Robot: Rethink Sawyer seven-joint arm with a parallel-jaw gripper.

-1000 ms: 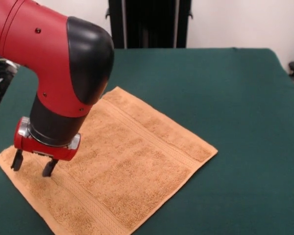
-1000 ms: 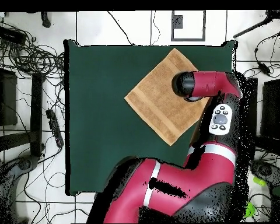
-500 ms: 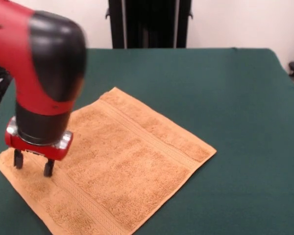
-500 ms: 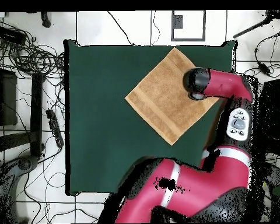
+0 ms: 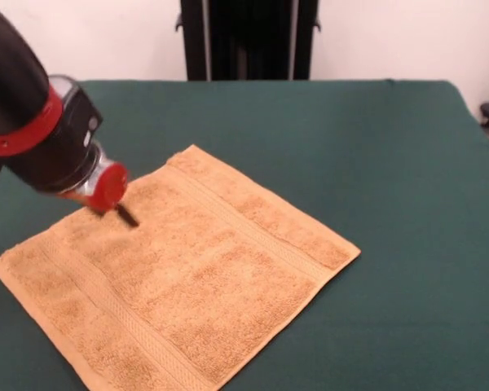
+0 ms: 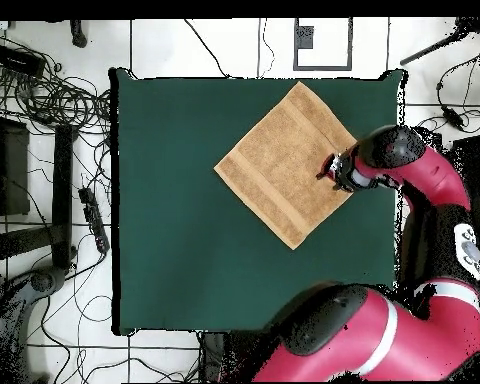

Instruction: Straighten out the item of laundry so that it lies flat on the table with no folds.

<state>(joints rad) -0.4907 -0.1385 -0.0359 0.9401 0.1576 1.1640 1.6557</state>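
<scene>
The orange-tan towel [image 5: 204,269] lies spread flat as a diamond on the dark green table [image 5: 375,147], with its border bands showing and no fold visible. Its near corner is cut off by the bottom edge of the front view. My gripper [image 5: 122,212] is tilted sideways and hangs just over the towel's upper left part, holding nothing that I can see. In the overhead view the towel [image 6: 279,165] sits at the table's [image 6: 174,200] upper right, and the gripper [image 6: 327,170] points in over its right corner. The white tag is not visible.
My red and black arm [image 6: 424,180] reaches in over the table's right edge in the overhead view. A black stand [image 5: 248,39] rises behind the table's far side. Cables [image 6: 44,90] lie on the floor at the left.
The gripper has lifted off the towel's left corner, tilted sideways and moved over the towel's upper left part. The towel's left corner now lies uncovered and flat.
</scene>
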